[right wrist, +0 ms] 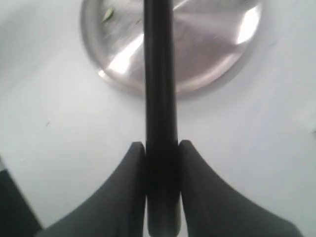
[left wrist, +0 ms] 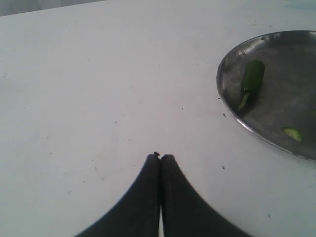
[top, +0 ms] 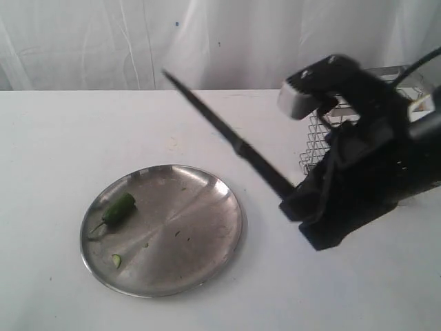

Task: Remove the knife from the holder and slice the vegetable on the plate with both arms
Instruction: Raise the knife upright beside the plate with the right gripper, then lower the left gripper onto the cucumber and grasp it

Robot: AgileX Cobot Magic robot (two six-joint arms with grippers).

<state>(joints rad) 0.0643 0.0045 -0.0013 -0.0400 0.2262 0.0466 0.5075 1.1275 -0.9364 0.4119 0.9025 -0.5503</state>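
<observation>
My right gripper (top: 289, 200) is shut on the handle of the black knife (top: 220, 127), which slants up and to the left above the table, right of the plate (top: 207, 269). In the right wrist view the knife (right wrist: 159, 74) runs out from between the fingers (right wrist: 132, 168) over the plate (right wrist: 217, 59). The dark-green vegetable (top: 118, 207) lies on the plate's left side. The wire holder (top: 315, 141) stands behind the right arm, mostly hidden. My left gripper (left wrist: 161, 157) is shut and empty over bare table, with the plate (left wrist: 232, 106) and vegetable (left wrist: 252, 79) off to one side.
A small loose green slice (top: 116, 261) lies near the plate's front edge, also visible as a slice (left wrist: 292, 133) in the left wrist view. A white curtain (top: 138, 41) hangs behind the white table (top: 55, 138). The left arm is outside the exterior view.
</observation>
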